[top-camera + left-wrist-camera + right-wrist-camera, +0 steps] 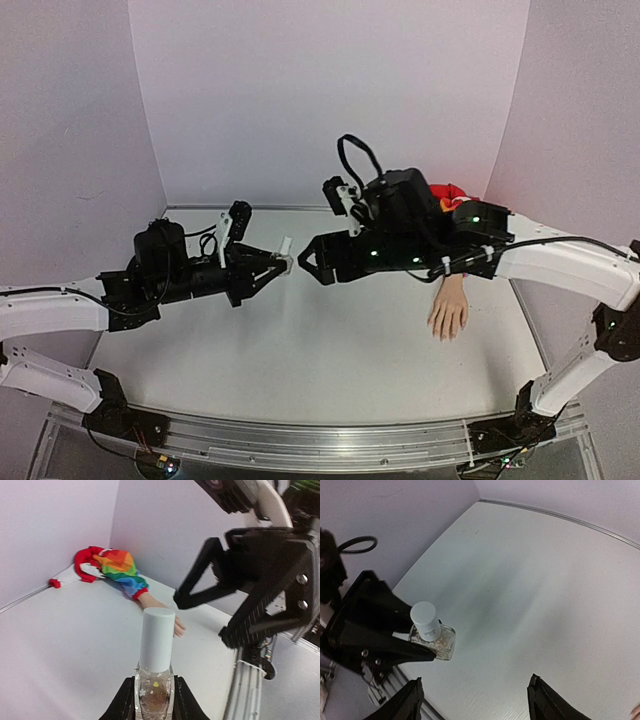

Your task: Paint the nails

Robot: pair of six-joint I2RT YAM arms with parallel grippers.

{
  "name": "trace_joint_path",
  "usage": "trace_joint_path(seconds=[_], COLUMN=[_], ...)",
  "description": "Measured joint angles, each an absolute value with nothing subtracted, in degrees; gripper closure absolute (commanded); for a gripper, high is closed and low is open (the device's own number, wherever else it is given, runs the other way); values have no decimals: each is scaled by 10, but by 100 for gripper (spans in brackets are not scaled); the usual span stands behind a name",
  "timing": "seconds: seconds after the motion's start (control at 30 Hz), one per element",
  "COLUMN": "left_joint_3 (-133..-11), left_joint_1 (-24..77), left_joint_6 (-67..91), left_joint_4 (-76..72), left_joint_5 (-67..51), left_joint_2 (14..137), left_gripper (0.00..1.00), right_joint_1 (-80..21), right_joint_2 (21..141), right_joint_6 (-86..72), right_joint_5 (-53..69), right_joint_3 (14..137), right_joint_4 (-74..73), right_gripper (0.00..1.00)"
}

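My left gripper [154, 701] is shut on a small clear bottle [153, 692] with a white cap [157, 639], holding it above the table. The bottle [284, 262] points at my right gripper [308, 263], which stands open just in front of the cap without touching it. From the right wrist the bottle [436, 641] sits above and left of the spread right fingers [415, 700]. The fake hand [449, 308] lies palm down at the right of the table, its rainbow sleeve [117, 567] trailing to the back corner. Its nails [446, 335] are too small to make out.
Pale walls close the table [320, 350] in at the back and both sides. A metal rail [330, 440] runs along the near edge. The right arm [560, 262] passes over the fake hand's wrist.
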State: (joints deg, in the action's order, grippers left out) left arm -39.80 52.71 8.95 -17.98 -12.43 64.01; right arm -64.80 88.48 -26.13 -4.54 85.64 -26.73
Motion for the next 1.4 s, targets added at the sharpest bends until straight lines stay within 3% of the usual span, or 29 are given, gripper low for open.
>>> trace_joint_path(seconds=[0.23, 0.43, 0.63, 0.9, 1.0, 1.2, 1.4], left_joint_3=[-385, -394, -406, -406, -405, -406, -435], left_joint_1=[527, 528, 528, 528, 528, 533, 545], left_joint_6=[135, 168, 176, 185, 193, 168, 126], left_joint_4=[-211, -245, -255, -273, -269, -221, -164], left_joint_5=[-334, -453, -495, -505, -480, -324, -65], left_joint_2=[610, 633, 649, 651, 647, 622, 662], left_gripper=[100, 100, 100, 100, 100, 100, 100], right_joint_1=[-605, -604, -604, -604, -601, -595, -642], right_joint_2=[828, 866, 888, 898, 899, 899, 970], right_joint_6=[-122, -69, -64, -63, -59, -102, -257], right_joint_5=[226, 374, 444, 463, 450, 343, -33], right_joint_3=[834, 868, 885, 885, 885, 865, 907], right_joint_4=[-250, -246, -228, -214, -206, -148, -138], right_gripper=[36, 58, 66, 89, 100, 100, 100])
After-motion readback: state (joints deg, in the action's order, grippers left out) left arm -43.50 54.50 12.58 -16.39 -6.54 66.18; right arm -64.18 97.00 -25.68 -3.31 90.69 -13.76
